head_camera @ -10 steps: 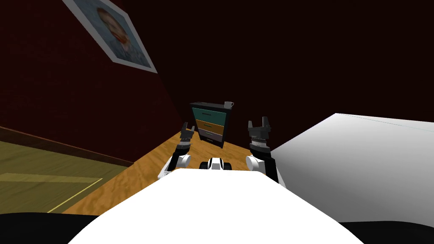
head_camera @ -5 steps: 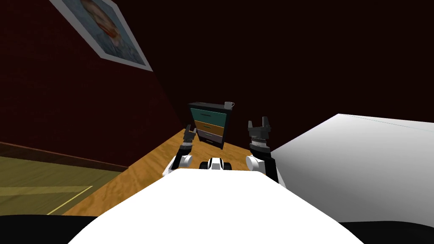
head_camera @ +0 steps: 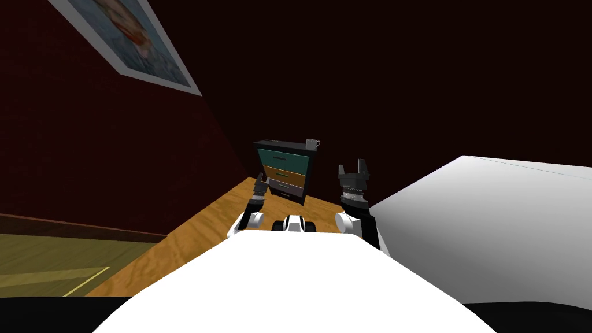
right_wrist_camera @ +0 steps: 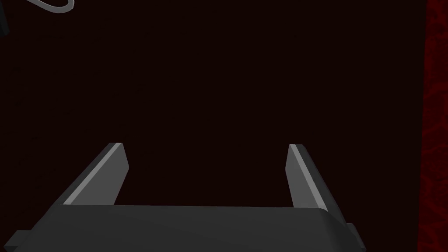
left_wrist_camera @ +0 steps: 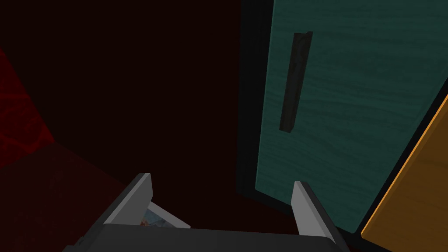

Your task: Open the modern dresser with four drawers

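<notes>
Dresser (head_camera: 283, 167) upright on the floor (head_camera: 191, 243), long axis vertical, drawer fronts facing the robot. Left end effector (left_wrist_camera: 222, 180) spread wide, close before the teal drawer (left_wrist_camera: 350, 109), handle (left_wrist_camera: 295, 81) ahead, untouched. Right end effector (right_wrist_camera: 205, 145) likewise spread, raised right of the dresser.

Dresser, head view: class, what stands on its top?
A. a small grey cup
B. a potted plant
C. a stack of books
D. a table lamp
A: in the head view a grey cup with a handle stands at one end of the dark top of the dresser, above the teal drawer front.
</notes>
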`<state>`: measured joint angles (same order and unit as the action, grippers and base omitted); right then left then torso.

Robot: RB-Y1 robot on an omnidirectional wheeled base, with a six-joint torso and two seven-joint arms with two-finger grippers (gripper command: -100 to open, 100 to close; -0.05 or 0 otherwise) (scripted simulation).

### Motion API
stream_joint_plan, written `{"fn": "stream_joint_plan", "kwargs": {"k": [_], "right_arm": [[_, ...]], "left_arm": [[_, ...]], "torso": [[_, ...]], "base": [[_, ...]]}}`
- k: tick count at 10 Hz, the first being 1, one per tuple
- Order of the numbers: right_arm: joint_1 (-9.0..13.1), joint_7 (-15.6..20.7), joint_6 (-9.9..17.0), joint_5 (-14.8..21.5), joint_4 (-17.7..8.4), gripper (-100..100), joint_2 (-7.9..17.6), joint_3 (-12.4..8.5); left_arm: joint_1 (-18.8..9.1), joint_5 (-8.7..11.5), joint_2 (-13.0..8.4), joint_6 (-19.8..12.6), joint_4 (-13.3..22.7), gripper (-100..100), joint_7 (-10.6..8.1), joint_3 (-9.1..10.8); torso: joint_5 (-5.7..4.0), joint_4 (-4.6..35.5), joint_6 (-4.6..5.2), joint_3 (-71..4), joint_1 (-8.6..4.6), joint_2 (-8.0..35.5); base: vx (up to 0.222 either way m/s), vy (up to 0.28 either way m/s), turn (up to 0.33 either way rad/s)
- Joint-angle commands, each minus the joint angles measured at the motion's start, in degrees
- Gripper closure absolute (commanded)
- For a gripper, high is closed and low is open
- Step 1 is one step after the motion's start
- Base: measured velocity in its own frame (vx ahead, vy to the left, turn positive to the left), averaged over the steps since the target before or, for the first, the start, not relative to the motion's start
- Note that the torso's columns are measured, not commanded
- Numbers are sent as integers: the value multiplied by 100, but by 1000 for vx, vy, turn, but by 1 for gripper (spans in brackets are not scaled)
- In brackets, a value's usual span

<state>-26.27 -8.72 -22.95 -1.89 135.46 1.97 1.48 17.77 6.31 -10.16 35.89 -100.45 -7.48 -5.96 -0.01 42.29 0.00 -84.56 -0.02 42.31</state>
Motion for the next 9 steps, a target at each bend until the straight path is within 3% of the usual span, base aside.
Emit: {"fn": "stream_joint_plan", "kwargs": {"k": [1,8,9], "right_arm": [[0,0,0,0,0,0,0,0],[0,0,0,0,0,0,0,0],[0,0,0,0,0,0,0,0]], "left_arm": [[-113,6,-24,134,372,-100,-20,-37],[-355,2,-11,370,1261,-100,-31,-128],[-439,1,6,448,1523,-100,-34,-159]], "torso": [[0,2,-1,3,0,5],[1,-1,0,-2,2,-4],[0,0,-1,0,1,0]], "base": [[69,10,-46],[52,19,-35],[65,18,-53]]}}
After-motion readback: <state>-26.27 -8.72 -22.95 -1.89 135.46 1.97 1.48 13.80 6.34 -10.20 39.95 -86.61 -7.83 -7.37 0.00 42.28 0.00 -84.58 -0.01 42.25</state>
